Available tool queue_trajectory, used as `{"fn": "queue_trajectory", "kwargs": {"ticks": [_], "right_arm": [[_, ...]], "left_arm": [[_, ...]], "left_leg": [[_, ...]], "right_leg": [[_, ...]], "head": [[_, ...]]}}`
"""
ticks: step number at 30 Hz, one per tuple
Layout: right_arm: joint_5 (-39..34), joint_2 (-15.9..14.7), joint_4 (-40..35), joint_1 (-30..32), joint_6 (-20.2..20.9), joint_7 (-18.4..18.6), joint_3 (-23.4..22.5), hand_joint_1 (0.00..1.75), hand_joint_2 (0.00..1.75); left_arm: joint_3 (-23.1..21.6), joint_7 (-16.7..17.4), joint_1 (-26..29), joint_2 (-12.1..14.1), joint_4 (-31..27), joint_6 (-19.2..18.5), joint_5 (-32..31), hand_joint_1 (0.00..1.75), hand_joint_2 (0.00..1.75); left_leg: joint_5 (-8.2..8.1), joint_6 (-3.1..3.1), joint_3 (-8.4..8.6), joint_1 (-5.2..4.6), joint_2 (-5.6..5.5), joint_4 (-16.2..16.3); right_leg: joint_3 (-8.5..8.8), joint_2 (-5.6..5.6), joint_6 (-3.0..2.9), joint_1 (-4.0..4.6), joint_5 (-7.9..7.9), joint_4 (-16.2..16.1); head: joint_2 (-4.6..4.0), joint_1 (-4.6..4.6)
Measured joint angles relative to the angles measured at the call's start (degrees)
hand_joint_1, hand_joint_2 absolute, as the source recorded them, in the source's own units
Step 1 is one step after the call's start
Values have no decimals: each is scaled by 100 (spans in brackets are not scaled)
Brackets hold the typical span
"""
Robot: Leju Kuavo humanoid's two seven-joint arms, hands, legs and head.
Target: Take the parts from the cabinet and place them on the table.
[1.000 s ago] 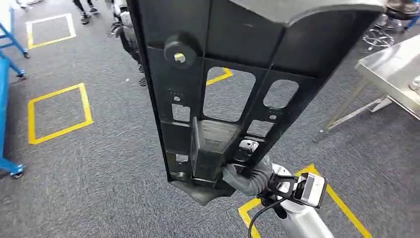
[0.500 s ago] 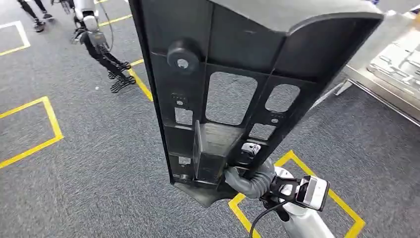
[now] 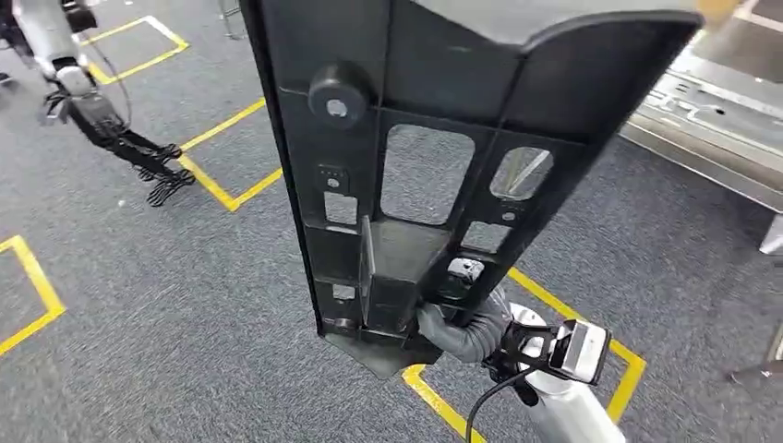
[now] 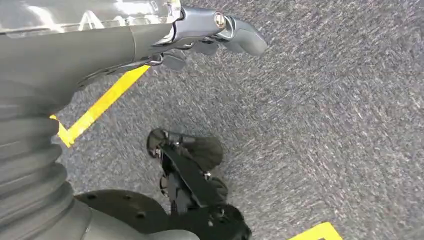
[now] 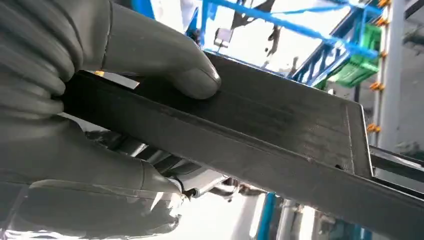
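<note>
- Gripping the black plastic part point(image 3: 434, 166) at its lower end, your right hand point(image 3: 457, 328) carries it upright in front of the head camera, well above the grey carpet point(image 3: 185, 351).
- In the right wrist view, you can see the thumb point(image 5: 165, 55) pressed on one face of the part's flat edge and the fingers point(image 5: 100, 180) wrapped under the other.
- The part shows you its ribbed back: a round boss near the top, and cut-out windows with carpet and metal visible through them.
- Your left hand point(image 4: 210, 37) hangs over the carpet with nothing in it, fingers loosely apart.
- A steel table point(image 3: 711, 120) stands to your right, beyond the part.
- Yellow tape lines point(image 3: 222, 189) cross the floor.
- Another robot point(image 3: 83, 92) stands at far left.
</note>
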Motion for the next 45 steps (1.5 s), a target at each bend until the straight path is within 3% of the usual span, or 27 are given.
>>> {"fn": "queue_trajectory", "kwargs": {"ticks": [2, 3, 4, 8, 10, 11, 13, 14, 15, 17, 18, 19, 23, 24, 25, 26, 28, 29, 31, 32, 33, 34, 38, 39, 41, 43, 45], "right_arm": [[0, 4, 13, -6, 0, 0, 0, 175, 175], [0, 7, 16, -14, 0, 0, 0, 175, 175], [0, 9, 20, -30, 0, 0, 0, 175, 175], [0, 17, 26, -44, -7, 0, 0, 175, 175], [-2, 17, 31, -73, -7, 0, -2, 175, 175], [-2, 17, 31, -87, -7, 0, -2, 175, 175], [-2, 17, 53, -81, -7, 0, 0, 175, 175], [-4, 15, 75, -77, -7, 0, 0, 175, 175], [-7, 15, 92, -74, -7, 0, 0, 175, 175], [-9, 15, 101, -80, -11, 0, 0, 175, 175], [-11, 15, 101, -90, -15, 0, 0, 175, 175], [-11, 15, 103, -106, -17, 0, 0, 175, 175], [-28, 15, 110, -127, -24, 0, -4, 175, 175], [-35, 20, 110, -123, -24, 0, -4, 175, 175], [-50, 17, 114, -153, -24, 0, -7, 175, 175], [-61, 28, 125, -177, -24, 0, -2, 175, 175], [-85, 33, 151, -178, -24, 0, 0, 175, 175], [-94, 33, 168, -174, -24, 0, 2, 175, 175], [-105, 33, 190, -176, -24, 0, 2, 175, 175], [-109, 33, 193, -177, -26, 0, 2, 175, 175], [-111, 35, 193, -177, -28, 2, 2, 175, 175], [-111, 35, 193, -177, -28, 2, 2, 175, 175], [-114, 42, 208, -155, -88, 68, -9, 175, 175], [-114, 42, 210, -148, -101, 70, -15, 175, 175], [-114, 42, 228, -177, -111, 70, -20, 175, 175], [-114, 46, 267, -172, -111, 70, -20, 175, 175], [-114, 46, 321, -162, -112, 70, -22, 175, 175]], "left_arm": [[13, 0, -9, 0, 0, 2, 9, 0, 175], [15, 0, -9, 0, 0, 9, 9, 0, 175], [17, 4, -10, -2, 0, 18, 9, 0, 175], [20, 9, -36, -20, 0, 22, 9, 0, 175], [26, 7, -46, -26, 0, 22, 4, 0, 175], [28, 7, -41, -26, 0, 20, 2, 0, 175], [48, 7, -24, -26, 0, 2, 2, 0, 175], [55, 9, -19, -26, 0, 2, 0, 0, 175], [59, 11, -16, -26, 0, 2, -7, 0, 175], [59, 11, -31, -28, 0, -2, -9, 0, 175], [59, 11, -38, -31, 0, -2, -11, 0, 175], [61, 11, -37, -31, 0, -2, -11, 0, 175], [68, 13, -61, -35, 0, -20, -11, 0, 175], [68, 13, -69, -35, 0, -31, -13, 0, 175], [72, 13, -69, -35, 0, -33, -13, 0, 175], [76, 18, -63, -37, 0, -39, -13, 0, 175], [83, 22, -37, -39, 0, -42, -20, 0, 175], [90, 24, -23, -39, 0, -42, -24, 0, 175], [101, 22, -23, -39, 0, -42, -31, 0, 175], [103, 22, -27, -39, 0, -39, -35, 0, 175], [105, 22, -27, -37, 0, -37, -48, 0, 175], [109, 24, -21, -35, 0, -35, -59, 0, 175], [114, 66, -41, -37, 0, -22, -59, 0, 175], [114, 74, -49, -66, 0, -22, -61, 0, 175], [118, 81, -49, -59, 0, -15, -68, 0, 175], [120, 98, -31, -57, 0, -15, -70, 0, 175], [122, 120, -23, -57, 0, -13, -68, 0, 175]], "left_leg": [[564, 28, 426, 11, -98, -993], [736, 52, 638, 29, -357, -1497], [653, 80, 699, 46, -503, -1628], [702, 221, 710, 41, -287, -1654], [719, 300, 728, 40, -151, -1695], [716, 309, 724, 27, -87, -1694], [704, 320, 719, 11, 58, -1690], [698, 316, 722, 9, 134, -1688], [688, 312, 729, 8, 208, -1687], [662, 287, 758, 8, 319, -1681], [643, 268, 782, 2, 367, -1678], [618, 229, 796, -43, 410, -1670], [598, 105, 857, -42, 603, -1705], [537, 58, 850, -15, 470, -1650], [401, 37, 778, 1, 209, -1457], [163, 23, 585, 5, 63, -1034], [-242, -7, 99, 6, -1, -53], [-269, -7, -59, 6, -1, 224], [123, 7, 65, 7, -9, -186], [415, 17, 282, 16, -55, -688], [692, 31, 529, 31, -221, -1248], [668, 67, 648, 54, -526, -1508], [660, 188, 682, 20, -354, -1595], [696, 242, 702, 80, -270, -1655], [693, 312, 723, 55, -128, -1679], [679, 325, 720, 39, 22, -1676], [663, 315, 724, 37, 181, -1672]], "right_leg": [[18, 152, 29, -9, -19, 28], [11, 220, 52, -19, -34, 49], [-23, 279, 88, 19, -48, 90], [-85, 499, 233, -15, 1, 56], [-239, -46, 276, -4, -264, 410], [-444, -173, 309, -19, -497, 841], [-912, -244, 354, -55, -861, 1788], [-1005, -248, 367, -69, -853, 1956], [-931, -263, 372, -74, -706, 1796], [-424, -352, 346, -69, -230, 840], [-102, -527, 307, -51, -25, 260], [-6, -724, 242, 13, -85, 62], [-51, -470, 133, 24, -44, 25], [4, -408, 102, -44, -1, -36], [20, -362, 66, -49, 11, -56], [18, -314, 49, -49, 13, -55], [17, -172, 38, -33, 8, -46], [17, -91, 34, -29, 5, -37], [26, 71, 40, -31, -10, -10], [31, 149, 52, -34, -24, 11], [33, 222, 71, -37, -42, 38], [16, 277, 94, -33, -53, 57], [-78, 526, 241, -62, -13, 55], [-78, 459, 259, -48, -43, 88], [-333, -125, 308, -24, -379, 615], [-812, -242, 347, -55, -792, 1578], [-999, -256, 372, -78, -782, 1905]], "head": [[-2, -2], [0, -4], [0, -2], [0, -4], [0, 64], [0, 66], [0, 70], [0, 68], [0, 68], [0, 70], [0, 70], [0, 63], [0, 53], [0, 42], [0, 37], [-2, 13], [-2, -6], [0, -15], [0, -15], [0, -15], [0, -17], [-2, -17], [0, -11], [0, -24], [0, 39], [0, 37], [0, 37]]}}
